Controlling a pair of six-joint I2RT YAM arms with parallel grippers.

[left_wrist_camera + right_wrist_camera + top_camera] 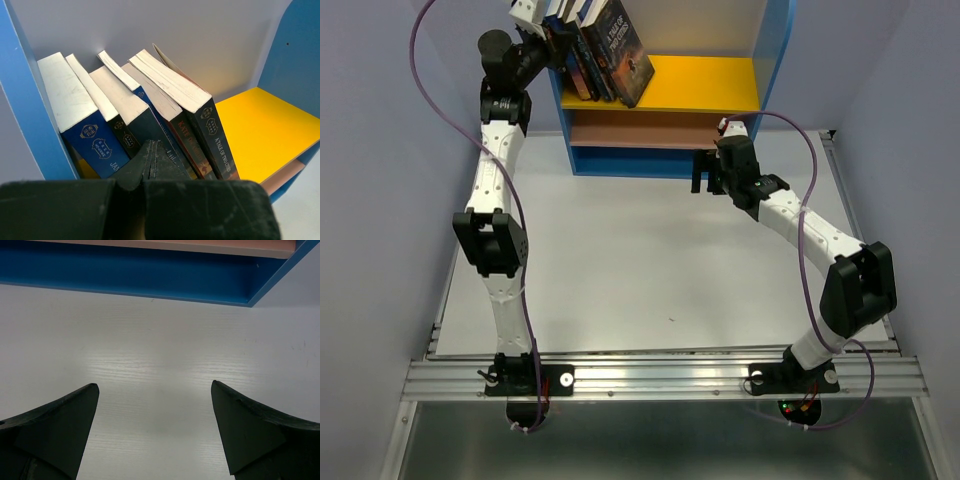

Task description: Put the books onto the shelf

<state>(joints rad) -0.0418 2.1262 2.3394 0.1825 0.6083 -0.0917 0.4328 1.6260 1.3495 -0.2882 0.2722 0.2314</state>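
Several books (618,48) stand on the yellow upper board (705,80) of the blue-framed shelf (776,60), all leaning left against its side wall. In the left wrist view the books (150,107) show white page edges and dark or blue spines. My left gripper (151,145) is shut with nothing between its fingers. Its tips are right at the spines in the middle of the row; whether they touch, I cannot tell. My right gripper (708,172) hangs open over the white table in front of the shelf's base (125,275), holding nothing (155,385).
The right half of the yellow board (265,135) is bare. The brown lower board (650,128) holds nothing that I can see. White table (660,260) spreads in front of the shelf, with pale walls on both sides.
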